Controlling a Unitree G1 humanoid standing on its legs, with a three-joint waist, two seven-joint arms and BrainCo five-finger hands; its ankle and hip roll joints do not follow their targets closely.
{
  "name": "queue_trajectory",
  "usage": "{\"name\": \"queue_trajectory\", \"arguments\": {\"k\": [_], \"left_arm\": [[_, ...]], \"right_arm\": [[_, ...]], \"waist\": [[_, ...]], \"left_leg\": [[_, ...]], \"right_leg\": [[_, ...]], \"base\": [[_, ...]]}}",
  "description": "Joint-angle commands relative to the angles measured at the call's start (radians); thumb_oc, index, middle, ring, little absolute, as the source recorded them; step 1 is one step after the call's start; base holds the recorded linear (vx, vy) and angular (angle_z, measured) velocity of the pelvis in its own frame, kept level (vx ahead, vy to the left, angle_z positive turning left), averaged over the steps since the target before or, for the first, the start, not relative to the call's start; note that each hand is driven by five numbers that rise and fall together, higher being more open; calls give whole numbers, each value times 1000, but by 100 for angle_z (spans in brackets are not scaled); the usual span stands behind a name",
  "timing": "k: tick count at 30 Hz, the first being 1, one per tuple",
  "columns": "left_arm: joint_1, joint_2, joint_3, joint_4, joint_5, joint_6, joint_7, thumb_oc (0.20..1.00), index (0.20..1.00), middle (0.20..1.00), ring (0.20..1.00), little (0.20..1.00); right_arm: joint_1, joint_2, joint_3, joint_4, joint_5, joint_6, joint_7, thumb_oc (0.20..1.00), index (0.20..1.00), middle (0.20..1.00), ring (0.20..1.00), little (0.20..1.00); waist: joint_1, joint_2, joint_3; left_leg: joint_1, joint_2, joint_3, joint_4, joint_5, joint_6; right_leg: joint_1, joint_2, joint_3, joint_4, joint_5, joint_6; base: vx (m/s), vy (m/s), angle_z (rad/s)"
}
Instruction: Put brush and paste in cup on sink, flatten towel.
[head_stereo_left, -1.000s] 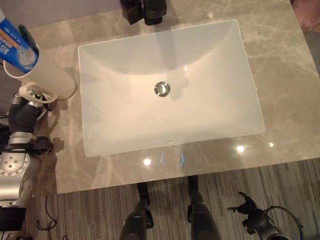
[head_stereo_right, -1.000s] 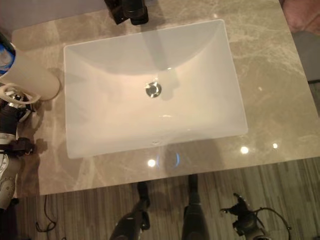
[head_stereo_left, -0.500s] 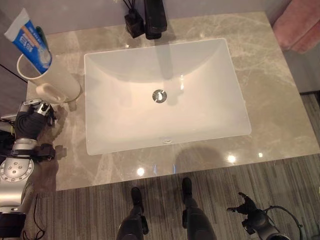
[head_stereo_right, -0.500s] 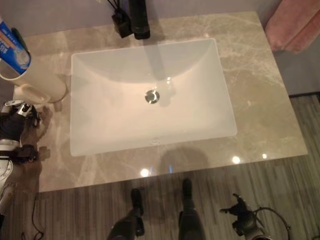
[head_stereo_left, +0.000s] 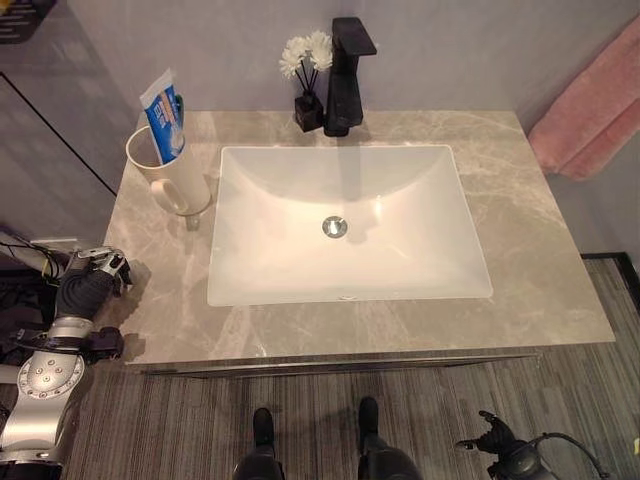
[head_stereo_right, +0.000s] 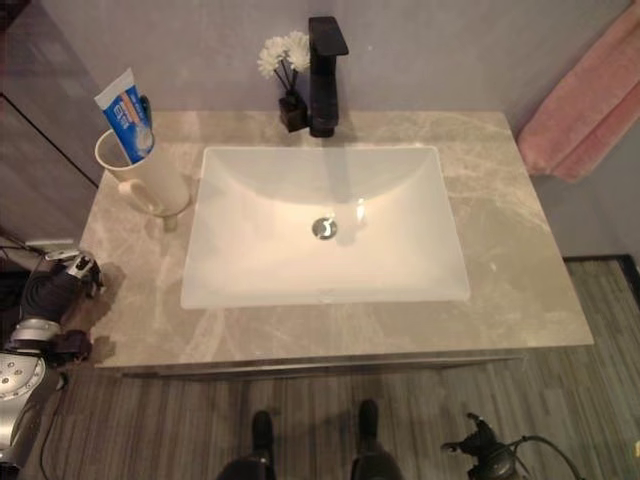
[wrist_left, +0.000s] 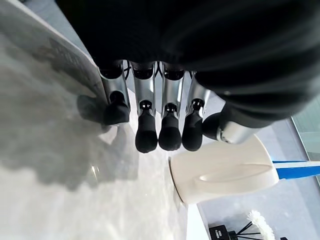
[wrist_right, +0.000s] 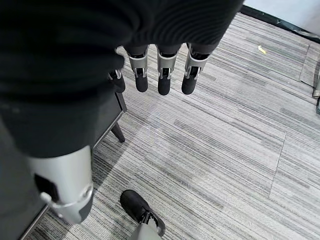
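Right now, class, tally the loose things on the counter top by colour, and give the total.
Cream: 1, the cup
Blue and white: 1, the toothpaste tube in the cup
Black: 1, the small vase of white flowers
Dark green: 1, the brush in the cup
Total: 4

Rectangular white ceramic basin (head_stereo_left: 300, 270) sunk in middle of grey marble countertop (head_stereo_left: 540, 270). Black block-shaped faucet (head_stereo_left: 345, 75) behind basin at rear edge; small black vase with white flowers (head_stereo_left: 308, 90) just left of faucet. Cream handled cup (head_stereo_left: 175, 178) on countertop left of basin, near rear corner; blue-and-white toothpaste tube (head_stereo_left: 163, 115) upright inside cup. Pink towel (head_stereo_left: 590, 110) hangs right of countertop. Left hand (head_stereo_left: 88, 290) off counter's left front corner; right hand (head_stereo_left: 495, 440) low over striped grey floor (head_stereo_left: 170, 420), front right.
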Motion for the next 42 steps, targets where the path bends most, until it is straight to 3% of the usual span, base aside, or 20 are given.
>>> {"name": "queue_trajectory", "arguments": {"k": [1, 16, 32, 40, 41, 42], "left_arm": [[17, -52, -42, 61, 50, 27, -15, 200, 200, 200, 200, 200], [-81, -112, -97, 60, 103, 29, 35, 200, 200, 200, 200, 200], [16, -112, -21, -65, 130, 23, 33, 200, 200, 200, 200, 200], [159, -79, 35, -154, 65, 19, -40, 200, 200, 200, 200, 200], [178, -69, 41, -163, 60, 19, -53, 225, 225, 225, 225, 225], [223, -47, 70, -190, 49, 18, -68, 379, 379, 379, 379, 379]], "right_arm": [[21, 0, 19, 26, -18, 8, 1, 1000, 1000, 1000, 1000, 1000], [58, 15, -4, 78, -1, 17, -10, 1000, 1000, 1000, 1000, 1000], [57, 24, -16, 94, 0, 17, -8, 1000, 1000, 1000, 1000, 1000], [54, 20, -13, 84, -11, 16, 6, 1000, 1000, 1000, 1000, 1000], [53, 18, -13, 89, -12, 15, 8, 1000, 1000, 1000, 1000, 1000], [52, 16, -15, 96, -21, 17, 13, 1000, 1000, 1000, 1000, 1000]], "waist": [[-6, 1, -12], [-45, 22, -52], [-27, 31, -69], [-2, 37, -76], [-1, 38, -76], [8, 40, -76]], "left_leg": [[-49, -3, -114, 3, 33, 4], [-29, 10, -84, 3, 21, 2], [-2, 6, -88, 3, 7, 3], [19, 1, -104, 3, 2, 6], [22, 1, -105, 3, 1, 6], [28, 0, -106, 3, 0, 7]], "right_leg": [[47, -28, -20, 7, -38, 19], [38, -19, 13, 7, -37, 16], [70, -23, 3, 7, -54, 15], [106, -24, -16, 7, -66, 14], [110, -24, -17, 7, -67, 14], [118, -24, -21, 7, -70, 15]], "base": [[0, 0, 0], [11, -3, -1], [16, -3, -4], [4, -1, 1], [-5, 8, 3], [-5, 5, 6]]}}
